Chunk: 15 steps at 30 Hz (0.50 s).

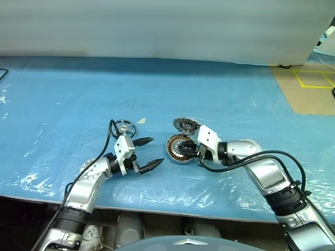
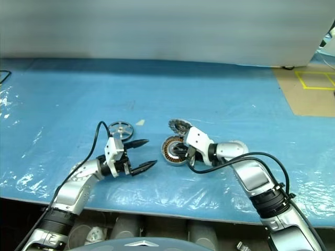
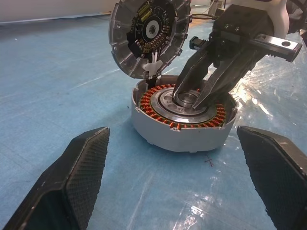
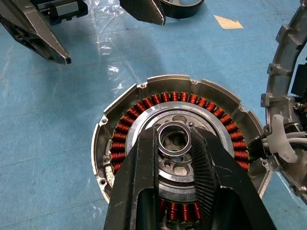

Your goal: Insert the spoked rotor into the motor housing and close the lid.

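Here the right gripper (image 4: 175,139), nearly closed, pinches the silver hub inside the round silver motor housing (image 3: 182,125) with its copper windings on the blue table cover (image 1: 78,99). The finned silver-grey lid (image 3: 146,36) stands tilted open against the housing's far edge. The left gripper (image 1: 149,153) hovers wide open and empty beside the housing, near a small dark spoked wheel (image 1: 124,127).

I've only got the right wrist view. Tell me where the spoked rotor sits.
Observer: The spoked rotor lies flat on the blue sheet, just beyond the left gripper, not held.
Operator: Report that gripper's jaws.
Observer: Open wide and empty, pointing toward the motor housing.
Operator: Describe the lid.
Observer: The lid stands tipped up at the housing's far rim, its inner face toward the left wrist camera.
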Motion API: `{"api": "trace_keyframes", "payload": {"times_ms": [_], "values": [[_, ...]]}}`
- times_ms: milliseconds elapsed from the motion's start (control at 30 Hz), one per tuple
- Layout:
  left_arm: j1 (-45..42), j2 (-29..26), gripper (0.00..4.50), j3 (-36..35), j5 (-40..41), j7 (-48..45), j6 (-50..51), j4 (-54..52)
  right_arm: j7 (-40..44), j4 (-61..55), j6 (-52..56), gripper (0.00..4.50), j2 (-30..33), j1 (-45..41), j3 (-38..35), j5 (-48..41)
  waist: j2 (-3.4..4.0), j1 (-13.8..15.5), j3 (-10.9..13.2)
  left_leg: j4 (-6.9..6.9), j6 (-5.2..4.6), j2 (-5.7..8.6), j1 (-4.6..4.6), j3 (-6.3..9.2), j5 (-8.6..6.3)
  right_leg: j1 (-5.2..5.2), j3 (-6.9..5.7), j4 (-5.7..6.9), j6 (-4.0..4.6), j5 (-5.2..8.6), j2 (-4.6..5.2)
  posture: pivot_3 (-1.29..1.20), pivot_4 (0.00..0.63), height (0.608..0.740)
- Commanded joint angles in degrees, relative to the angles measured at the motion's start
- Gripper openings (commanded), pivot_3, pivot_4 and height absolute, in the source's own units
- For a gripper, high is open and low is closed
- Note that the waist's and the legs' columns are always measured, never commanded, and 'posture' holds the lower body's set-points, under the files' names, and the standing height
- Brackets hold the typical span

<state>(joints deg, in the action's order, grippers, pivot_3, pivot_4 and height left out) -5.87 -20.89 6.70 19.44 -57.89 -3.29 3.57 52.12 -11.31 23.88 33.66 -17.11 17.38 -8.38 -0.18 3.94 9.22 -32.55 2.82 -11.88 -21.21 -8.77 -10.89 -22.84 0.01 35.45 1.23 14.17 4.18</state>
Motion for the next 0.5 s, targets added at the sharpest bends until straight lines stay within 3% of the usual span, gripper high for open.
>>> {"api": "trace_keyframes", "payload": {"times_ms": [33,500], "values": [[0.0,-0.2,4.50,0.3,0.3,-0.1,0.0,-2.8,-0.8,0.0,0.3,0.59,-0.8,-0.4,-1.4,-0.4,0.00,0.0,0.0,-0.01,0.00,0.00,0.00,0.00,0.00,0.00,0.00,0.01,0.00,0.00,0.00,0.00,0.150,0.740],[0.0,0.4,4.50,1.3,0.1,0.1,0.6,-3.3,-2.1,2.1,1.2,0.59,-1.3,-0.6,-2.3,-0.2,0.00,0.0,0.0,-0.10,0.01,0.00,0.01,0.00,-0.01,0.01,0.03,0.09,0.00,0.00,0.01,0.00,0.150,0.740]]}}
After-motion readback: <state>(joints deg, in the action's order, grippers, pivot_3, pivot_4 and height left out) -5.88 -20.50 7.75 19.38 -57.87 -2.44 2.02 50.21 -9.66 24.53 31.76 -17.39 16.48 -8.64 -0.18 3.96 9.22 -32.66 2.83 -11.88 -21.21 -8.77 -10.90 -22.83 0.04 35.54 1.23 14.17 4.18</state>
